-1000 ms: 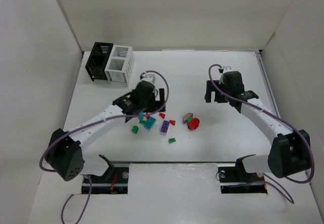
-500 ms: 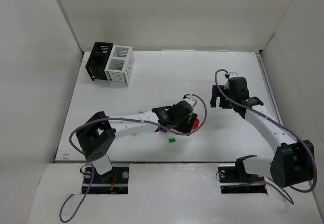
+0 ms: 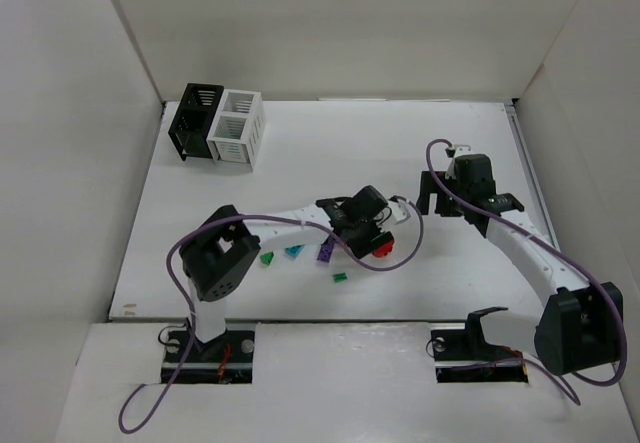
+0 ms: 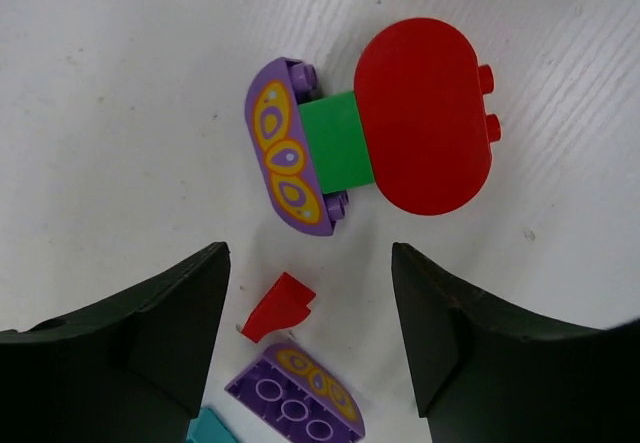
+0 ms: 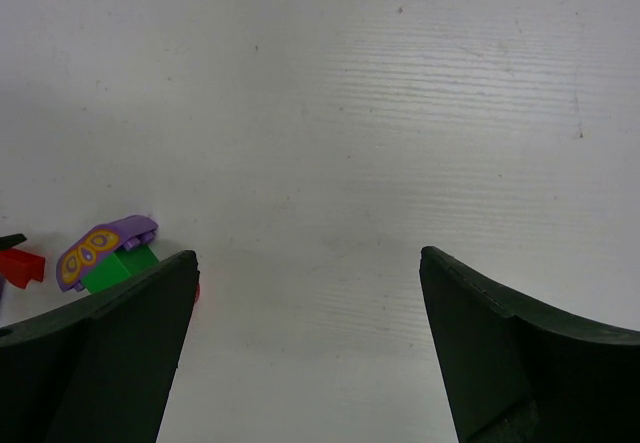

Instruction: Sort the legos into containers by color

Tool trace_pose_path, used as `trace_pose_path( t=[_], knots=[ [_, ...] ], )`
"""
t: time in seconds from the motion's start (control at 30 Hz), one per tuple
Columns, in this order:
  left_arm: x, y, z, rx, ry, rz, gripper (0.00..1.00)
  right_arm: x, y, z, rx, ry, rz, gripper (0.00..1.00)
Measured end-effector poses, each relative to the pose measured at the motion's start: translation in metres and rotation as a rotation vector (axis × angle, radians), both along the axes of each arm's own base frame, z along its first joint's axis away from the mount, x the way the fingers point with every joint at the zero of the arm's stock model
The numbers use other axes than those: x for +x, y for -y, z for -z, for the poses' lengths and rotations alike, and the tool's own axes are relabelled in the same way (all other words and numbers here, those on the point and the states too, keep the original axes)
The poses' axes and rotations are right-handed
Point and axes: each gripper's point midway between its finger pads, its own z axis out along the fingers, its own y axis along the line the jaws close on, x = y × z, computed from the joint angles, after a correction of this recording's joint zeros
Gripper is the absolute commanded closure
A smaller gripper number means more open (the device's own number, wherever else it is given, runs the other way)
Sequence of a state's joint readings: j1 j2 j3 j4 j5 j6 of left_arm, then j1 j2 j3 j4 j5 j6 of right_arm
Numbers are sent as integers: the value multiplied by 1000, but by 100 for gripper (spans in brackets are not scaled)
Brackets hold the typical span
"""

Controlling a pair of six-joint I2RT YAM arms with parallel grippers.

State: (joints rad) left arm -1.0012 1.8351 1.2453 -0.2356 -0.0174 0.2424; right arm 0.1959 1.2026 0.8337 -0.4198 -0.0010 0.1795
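The legos lie mid-table. My left gripper is open and empty, low over a joined piece made of a purple curved brick, a green brick and a red oval brick. A small red wedge lies between its jaws, with a purple patterned brick and a teal brick just behind. The top view also shows the red oval, a green brick, a teal brick, a purple brick and another green one. My right gripper is open and empty over bare table.
The black bin and the white bin stand side by side at the far left corner. White walls enclose the table on the left, back and right. The left arm's cable loops beside the red oval.
My left arm has swung right, from the left side of the lego cluster to over the red oval piece. The right gripper has shifted slightly right.
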Motion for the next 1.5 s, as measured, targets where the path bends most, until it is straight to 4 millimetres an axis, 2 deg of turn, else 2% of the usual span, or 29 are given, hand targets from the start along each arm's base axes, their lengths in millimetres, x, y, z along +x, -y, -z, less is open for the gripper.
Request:
trace_pose_path(
  t=[0.17,0.3,0.4,0.43,0.7,0.97,1.1,1.23,1.5],
  knots=[
    [1,-7,17,48,-34,59,43,-1,0,-1,1,6,1,4],
    [17,-13,13,19,-53,33,43,-3,3,0,0,2,7,4],
    [29,-14,6,-16,-60,24,37,-3,5,0,0,2,13,4],
    [30,-13,4,-26,-64,28,32,-3,5,1,0,1,13,4],
    [15,2,8,-56,-112,155,32,-3,7,1,-1,-2,21,4],
    [31,22,1,-56,-84,212,34,-5,4,1,5,-6,-5,4],
    [31,20,4,-45,-86,222,34,-8,-4,3,33,-14,-51,4],
    [29,14,11,-34,-95,223,34,-14,-4,7,35,-32,-55,4],
    [27,11,15,-28,-106,245,37,-17,-3,-11,43,25,-50,4]
  ],
)
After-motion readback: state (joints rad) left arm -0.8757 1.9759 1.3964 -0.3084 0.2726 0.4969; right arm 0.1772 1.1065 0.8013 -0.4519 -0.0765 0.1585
